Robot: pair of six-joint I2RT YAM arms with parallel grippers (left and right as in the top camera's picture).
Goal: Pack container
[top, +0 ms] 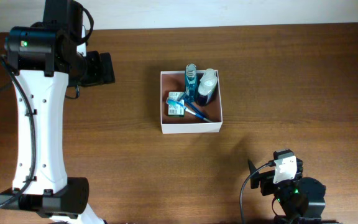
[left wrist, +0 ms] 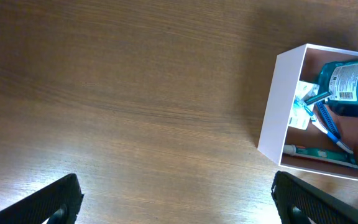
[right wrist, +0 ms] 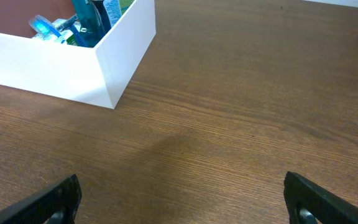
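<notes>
The container [top: 191, 127] is a square white-walled box with a pinkish-brown inside, at the table's middle. It holds a blue mouthwash bottle [top: 191, 78], a dark blue bottle with a white cap [top: 207, 87], a blue toothbrush [top: 196, 111] and small packets [top: 176, 107]. It shows in the left wrist view [left wrist: 278, 112] at the right, and in the right wrist view [right wrist: 120, 53] at the upper left. My left gripper [left wrist: 179, 202] is open and empty over bare wood, left of the box. My right gripper [right wrist: 182, 202] is open and empty, at the front right.
The brown wooden table [top: 291, 74] spreads all round the box. The white left arm [top: 36, 124] stands along the left side. The right arm's base [top: 291, 190] sits at the front edge. A pale wall runs behind the table's far edge.
</notes>
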